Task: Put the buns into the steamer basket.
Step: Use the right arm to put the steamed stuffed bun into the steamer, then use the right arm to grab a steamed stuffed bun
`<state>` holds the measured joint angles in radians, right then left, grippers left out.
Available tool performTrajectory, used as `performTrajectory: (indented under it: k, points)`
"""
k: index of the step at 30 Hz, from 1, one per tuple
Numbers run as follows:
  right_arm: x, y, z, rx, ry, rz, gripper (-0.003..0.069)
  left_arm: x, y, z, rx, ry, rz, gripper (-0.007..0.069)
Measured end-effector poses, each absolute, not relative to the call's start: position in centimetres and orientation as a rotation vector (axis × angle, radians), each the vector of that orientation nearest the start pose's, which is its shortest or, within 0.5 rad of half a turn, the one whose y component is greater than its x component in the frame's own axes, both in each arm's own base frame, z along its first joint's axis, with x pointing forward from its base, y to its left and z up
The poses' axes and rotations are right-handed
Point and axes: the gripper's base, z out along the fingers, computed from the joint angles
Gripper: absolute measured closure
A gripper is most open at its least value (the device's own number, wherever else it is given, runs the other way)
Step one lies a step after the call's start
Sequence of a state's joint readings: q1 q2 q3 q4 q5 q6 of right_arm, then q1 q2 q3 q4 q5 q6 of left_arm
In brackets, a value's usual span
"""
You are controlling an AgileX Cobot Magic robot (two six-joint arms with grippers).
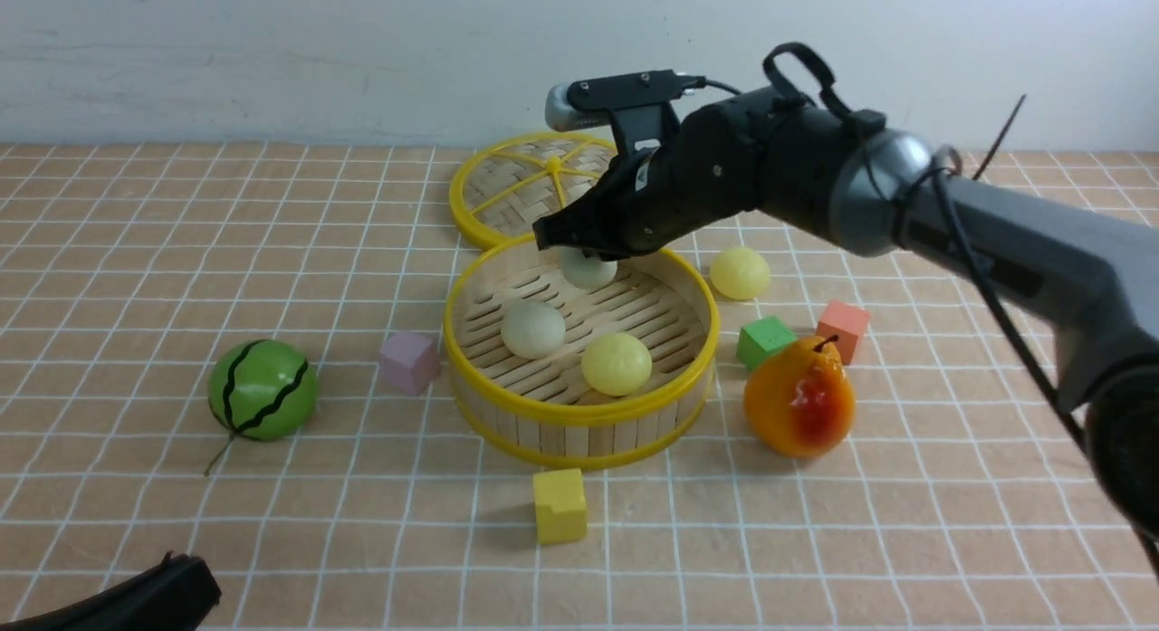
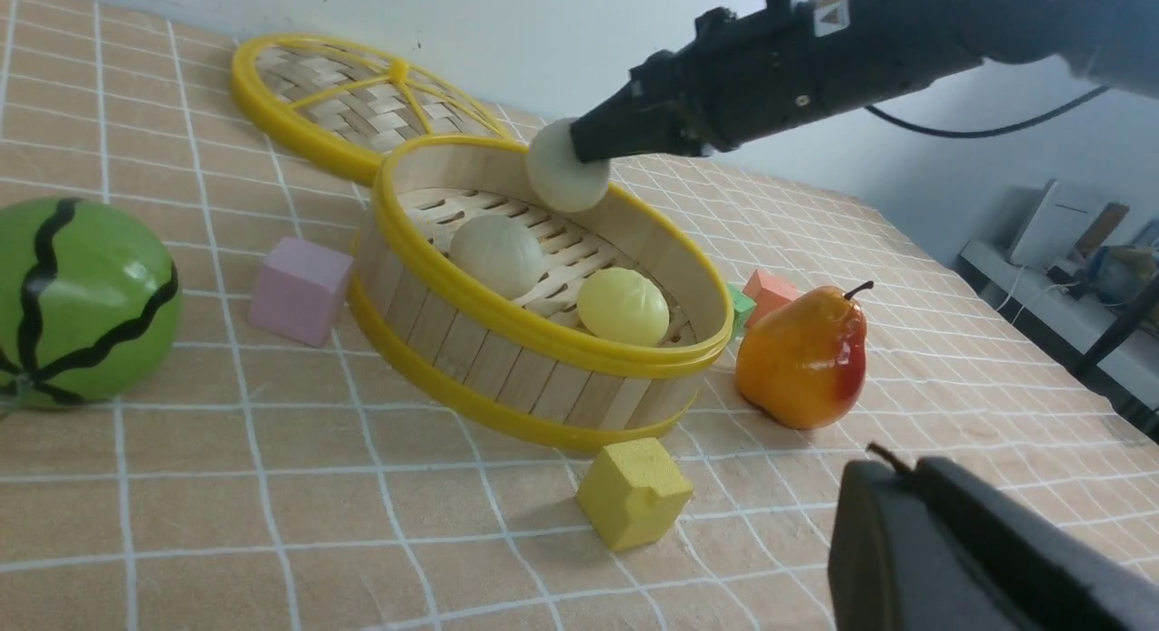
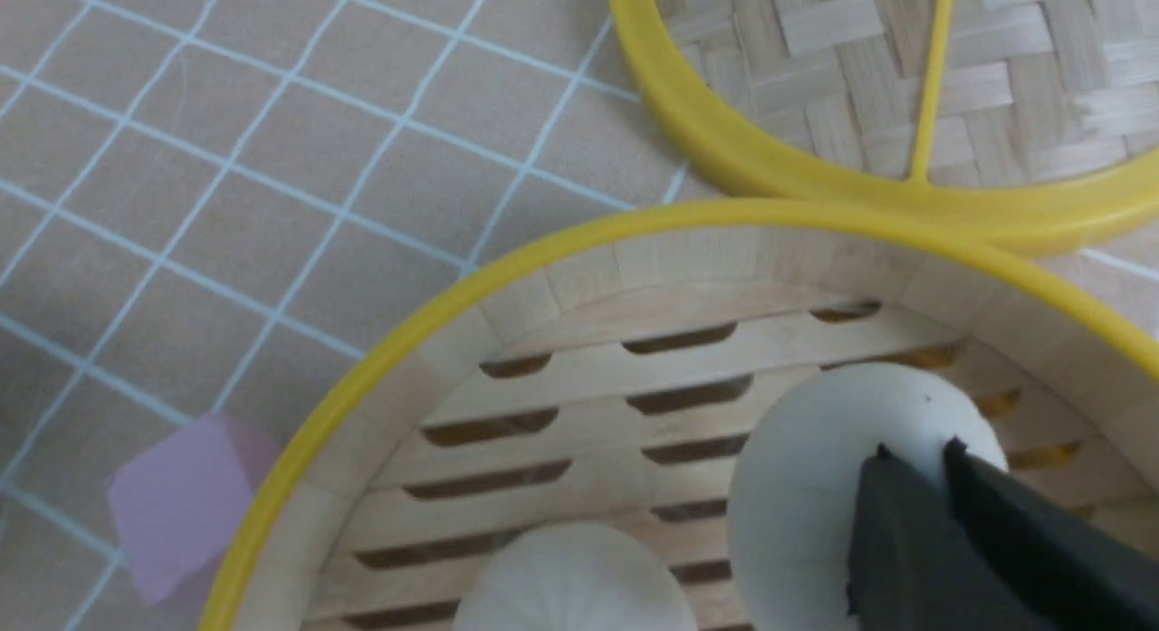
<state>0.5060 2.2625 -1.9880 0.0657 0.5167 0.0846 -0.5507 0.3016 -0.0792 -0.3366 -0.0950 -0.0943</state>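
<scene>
Matt bamboo-slat steamer basket (image 1: 579,427); glossy pear (image 1: 799,397)

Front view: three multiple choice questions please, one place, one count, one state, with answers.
1. Where is the stray yellow bun, outside the steamer basket?
A. on the lid
B. by the watermelon
C. on the table beyond the green cube
2. How many buns rest on the basket's floor?
A. two
B. one
C. four
3. The right gripper is
A. open
B. shut on an off-white bun
C. shut on a cube

1 C: it sits just beyond the green cube.
2 A: only the resting white bun and resting yellow bun lie on the slats.
3 B: it pinches that bun.
</scene>
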Motion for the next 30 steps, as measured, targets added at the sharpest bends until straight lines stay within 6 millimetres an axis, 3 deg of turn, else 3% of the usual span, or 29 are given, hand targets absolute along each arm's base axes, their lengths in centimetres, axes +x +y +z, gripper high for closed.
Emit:
performTrajectory:
  k: [6,8,9,12,14,17,18,20,22,24,30]
  points:
    - [47.2,26.4,20.9,-0.458,2.272,0.341,0.0526,7.3,-4.2,22.8,0.076,1.664,-0.726,0.0598]
    - [47.2,26.4,20.8,-0.466,2.281,0.333,0.0409,7.3,-4.2,22.8,0.076,1.664,-0.726,0.0596]
    - [47.2,26.3,20.9,-0.467,2.281,0.331,0.04,7.3,-4.2,22.8,0.076,1.664,-0.726,0.0596]
    - [46.6,26.1,22.9,-0.469,2.27,0.332,0.0258,7.3,-4.2,22.8,0.076,1.664,-0.726,0.0592]
    - [45.8,25.4,25.8,-0.475,2.257,0.315,0.0193,7.3,-4.2,22.8,0.076,1.664,-0.726,0.0587]
    - [45.4,24.1,28.0,-0.466,2.256,0.28,0.0175,7.3,-4.2,22.8,0.076,1.664,-0.726,0.0587]
    - [45.3,22.7,29.3,-0.435,2.274,0.252,0.0174,7.3,-4.2,22.8,0.076,1.664,-0.726,0.0587]
    - [45.5,21.1,29.8,-0.376,2.309,0.225,0.0181,7.3,-4.2,22.8,0.076,1.664,-0.726,0.0587]
    - [46.7,18.0,28.8,-0.242,2.396,0.191,0.0209,7.3,-4.2,22.8,0.076,1.664,-0.726,0.0587]
    - [47.7,16.6,27.6,-0.181,2.421,0.19,0.0225,7.3,-4.2,22.8,0.076,1.664,-0.726,0.0587]
    - [50.1,14.9,23.6,-0.087,2.426,0.262,0.0246,7.3,-4.2,22.8,0.076,1.664,-0.726,0.0585]
